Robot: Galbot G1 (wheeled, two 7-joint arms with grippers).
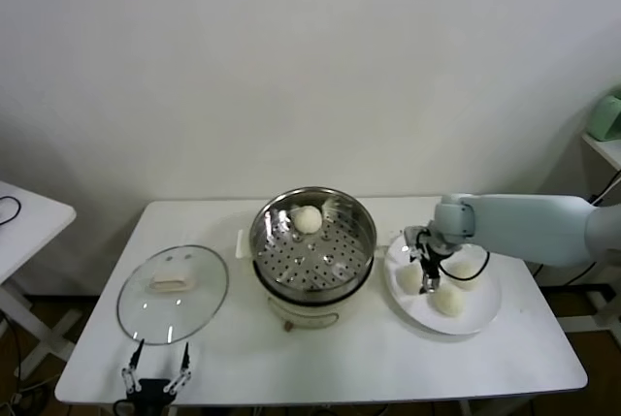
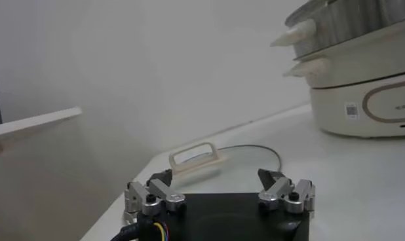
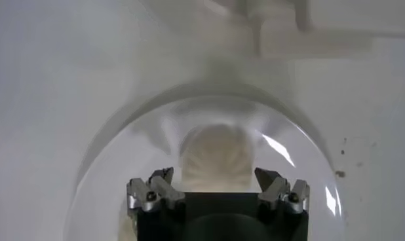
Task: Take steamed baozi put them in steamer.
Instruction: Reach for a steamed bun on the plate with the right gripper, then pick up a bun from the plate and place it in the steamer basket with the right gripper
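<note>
Three off-white baozi [image 1: 448,301] on plate [image 1: 485,324], one in steamer [image 1: 312,253]; right gripper [image 1: 430,275] jaws spread astride bun.

A bare test room set up as a mock kitchen: a white folding table [image 1: 320,358] against a blank white wall [image 1: 291,57] holds an electric steamer [image 1: 312,251], its glass lid [image 1: 173,294] and a plate [image 1: 475,319] of buns [image 1: 447,301].

White table [image 1: 320,363] carries glass lid [image 1: 173,293], steamer [image 1: 312,241], plate [image 1: 482,319]
</note>
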